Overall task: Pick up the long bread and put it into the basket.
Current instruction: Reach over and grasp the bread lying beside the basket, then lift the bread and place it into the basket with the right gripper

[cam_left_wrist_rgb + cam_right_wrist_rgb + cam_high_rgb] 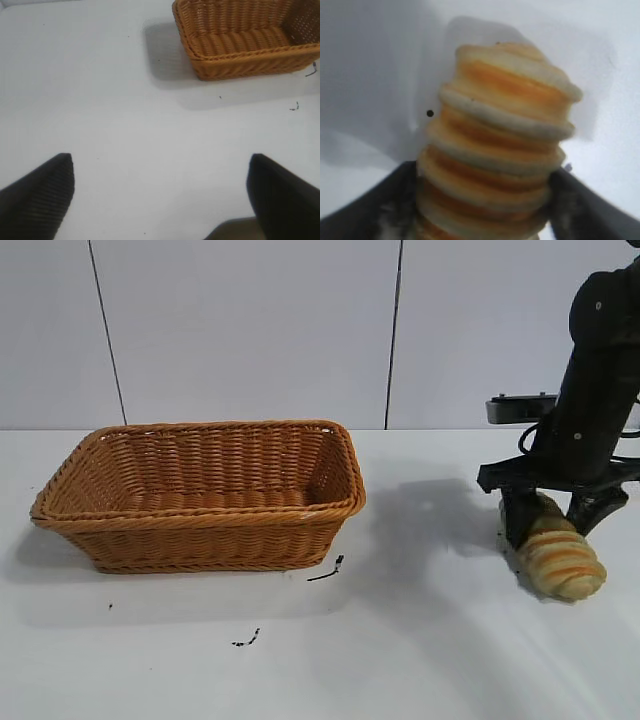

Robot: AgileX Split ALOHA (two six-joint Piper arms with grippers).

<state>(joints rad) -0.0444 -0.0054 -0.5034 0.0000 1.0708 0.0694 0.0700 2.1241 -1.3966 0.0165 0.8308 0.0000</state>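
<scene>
The right gripper (552,525) is pointing straight down and clasping the long bread (562,554) between its fingers, near the right edge of the white table (420,640). The bread is lying on the table, well apart from the basket (200,495). The left gripper (160,195) is hanging released over bare table beside the basket.

Right arm down at the table, left gripper spread wide

The right arm reaches straight down at the exterior view's right side, its right gripper (551,525) pointing at the table with both dark fingers (580,210) pressed against the sides of the long bread (562,555). The left gripper (160,192) hovers above the bare table, fingers far apart.
</scene>
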